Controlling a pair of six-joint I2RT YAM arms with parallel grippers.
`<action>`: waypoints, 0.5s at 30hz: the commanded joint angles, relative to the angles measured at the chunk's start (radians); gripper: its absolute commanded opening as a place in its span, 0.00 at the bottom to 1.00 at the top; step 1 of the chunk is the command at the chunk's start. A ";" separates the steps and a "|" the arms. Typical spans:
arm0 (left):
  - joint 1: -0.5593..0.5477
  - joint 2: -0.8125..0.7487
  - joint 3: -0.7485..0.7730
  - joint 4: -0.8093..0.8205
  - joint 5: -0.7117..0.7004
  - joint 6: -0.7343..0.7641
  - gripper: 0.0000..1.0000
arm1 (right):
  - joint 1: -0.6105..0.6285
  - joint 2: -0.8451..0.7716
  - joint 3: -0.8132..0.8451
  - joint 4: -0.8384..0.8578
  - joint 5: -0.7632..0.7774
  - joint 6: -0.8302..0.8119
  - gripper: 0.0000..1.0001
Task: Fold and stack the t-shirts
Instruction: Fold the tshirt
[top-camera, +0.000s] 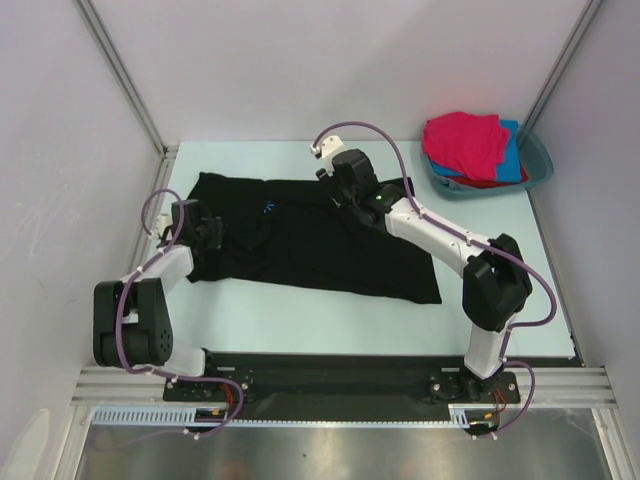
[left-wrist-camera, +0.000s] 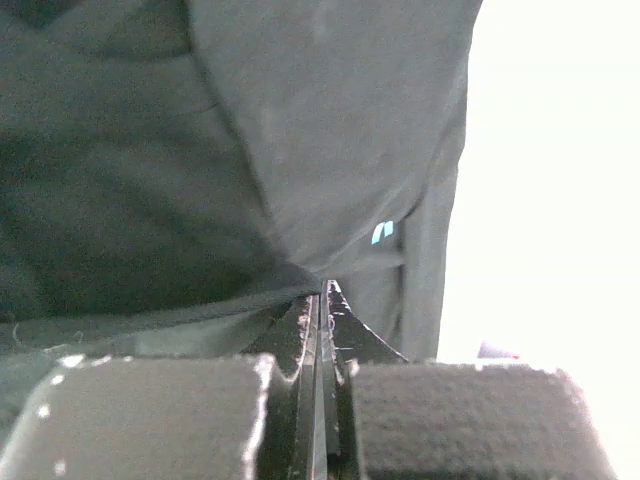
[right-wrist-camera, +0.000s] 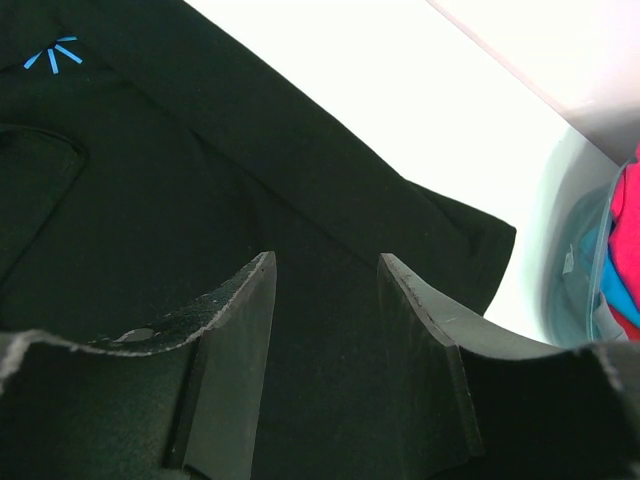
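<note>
Table (top-camera: 300, 320): pale surface that fills the middle of the top view; it carries all the cloth.
Black t-shirt (top-camera: 320, 250): spread almost flat across the centre of the frame, so its edges can be reached for the first fold. I judge that folding is only at its start.
Teal basin (top-camera: 545, 160): upper right corner of the frame, well apart from the black t-shirt. It holds the waiting shirts, the pink t-shirt (top-camera: 465, 140) on top and the blue t-shirt (top-camera: 512, 160) under it.
Right gripper (right-wrist-camera: 325, 262): fingers spread, nothing between them. It hovers over the black cloth near its upper edge, probably ready to take a second point.
Left gripper (left-wrist-camera: 322, 300): at the left end of the shirt, fingers pressed together. The hem runs into the tips, so it seems to pinch the cloth for lifting.
Blue logo (right-wrist-camera: 55, 55): small mark on the black cloth, facing up.
</note>
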 joint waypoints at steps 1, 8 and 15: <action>0.038 0.028 0.066 0.010 -0.001 0.026 0.00 | -0.009 0.003 0.016 0.013 0.004 0.003 0.50; 0.087 0.134 0.172 -0.002 -0.004 0.049 0.00 | -0.018 0.012 0.013 0.007 0.001 0.007 0.50; 0.133 0.207 0.206 0.010 0.045 0.055 0.07 | -0.028 0.021 0.011 0.001 -0.001 0.007 0.50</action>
